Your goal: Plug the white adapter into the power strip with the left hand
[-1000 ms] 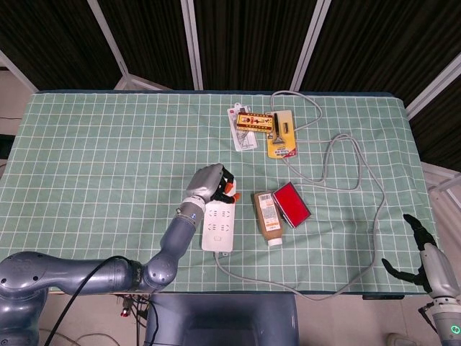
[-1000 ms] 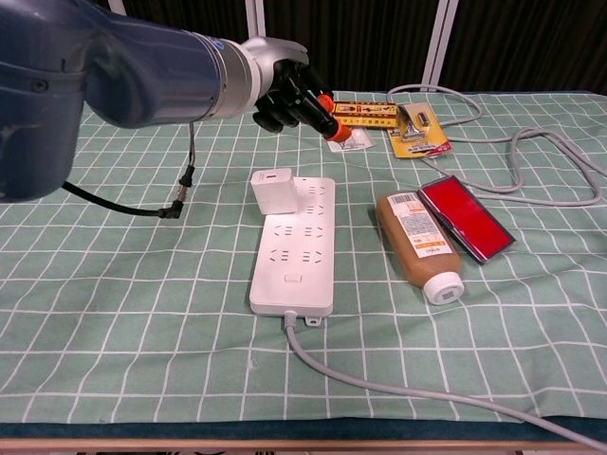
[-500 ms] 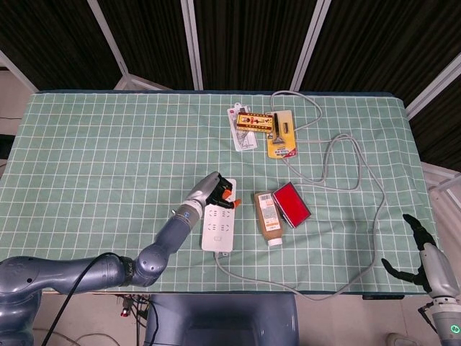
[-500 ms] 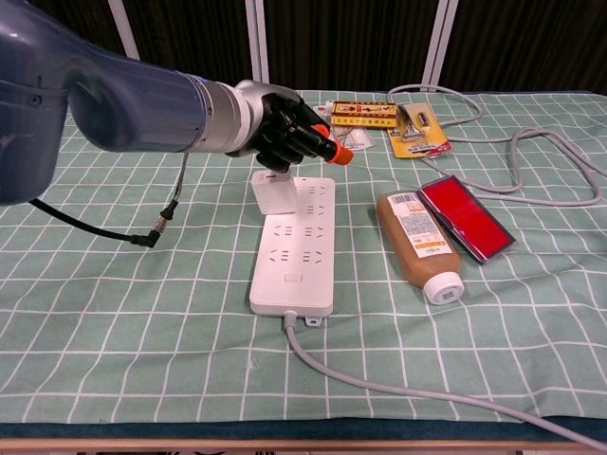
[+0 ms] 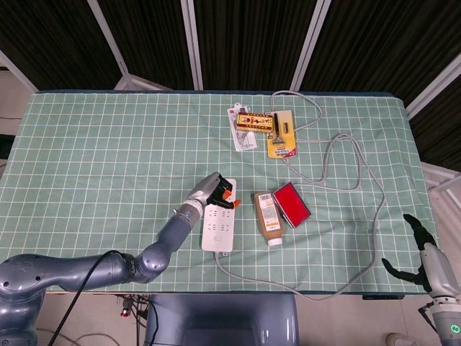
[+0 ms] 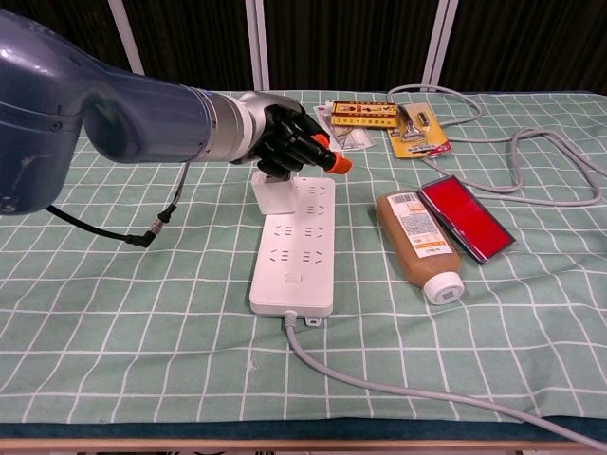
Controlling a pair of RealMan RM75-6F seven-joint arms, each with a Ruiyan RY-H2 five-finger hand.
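Note:
The white power strip (image 6: 294,256) (image 5: 218,231) lies lengthwise near the table's front edge. The white adapter (image 6: 275,197) stands upright on the strip's far left corner. My left hand (image 6: 280,142) (image 5: 209,192) sits directly on top of the adapter, fingers curled in with their orange tips pointing right; it rests on the adapter rather than wrapping it. In the head view the hand hides the adapter. My right hand (image 5: 423,252) hangs off the table's front right corner, fingers apart and holding nothing.
A brown bottle (image 6: 417,242) lies on its side just right of the strip, with a red case (image 6: 467,218) beside it. Packaged tools (image 5: 263,130) lie at the back. A grey cable (image 5: 353,166) loops across the right side and runs to the strip's near end.
My left hand has come down and toward me from above the strip's far end onto the top of the adapter. The adapter, strip and right hand have not moved.

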